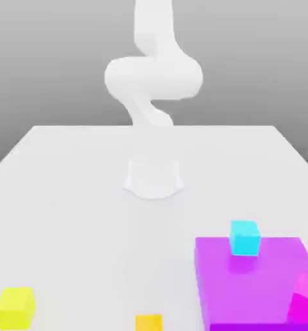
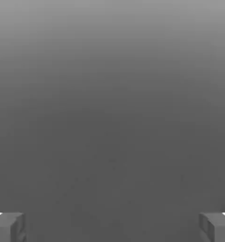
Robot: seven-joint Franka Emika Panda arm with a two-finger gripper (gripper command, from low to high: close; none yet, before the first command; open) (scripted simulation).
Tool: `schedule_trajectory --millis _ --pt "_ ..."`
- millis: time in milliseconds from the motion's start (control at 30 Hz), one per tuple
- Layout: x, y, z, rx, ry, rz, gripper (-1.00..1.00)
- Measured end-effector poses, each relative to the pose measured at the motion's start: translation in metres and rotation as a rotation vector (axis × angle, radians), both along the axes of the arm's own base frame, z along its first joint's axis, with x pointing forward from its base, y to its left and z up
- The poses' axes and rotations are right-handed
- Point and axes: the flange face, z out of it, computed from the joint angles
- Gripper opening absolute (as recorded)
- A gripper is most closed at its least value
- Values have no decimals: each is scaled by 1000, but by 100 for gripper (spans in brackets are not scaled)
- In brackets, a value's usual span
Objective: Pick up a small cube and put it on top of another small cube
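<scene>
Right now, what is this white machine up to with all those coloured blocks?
Nothing is being handled yet. The white robot arm stands at the far side of the white table, and its gripper is open with nothing between the fingers. In the exterior view, a cyan cube sits on top of a big purple block, with a magenta cube at that block's right edge. A yellow cube and an orange cube lie on the table nearer the camera. No cube has been picked up.
</scene>
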Motion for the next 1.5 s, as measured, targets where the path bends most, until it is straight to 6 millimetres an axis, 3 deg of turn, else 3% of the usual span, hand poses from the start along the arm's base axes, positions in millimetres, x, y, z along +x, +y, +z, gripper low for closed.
schedule_trajectory --millis 333,667,967,1333,1467,1500 --pt "91 -2 -117 91 178 -363 0" --pt "144 -17 -251 205 316 -697 0" --pt "158 -25 -370 342 425 -987 0" --pt "147 -13 -490 559 561 -1331 0" --pt "147 -12 -545 577 571 -1356 0" --pt "146 -12 -555 577 572 -1356 -100"
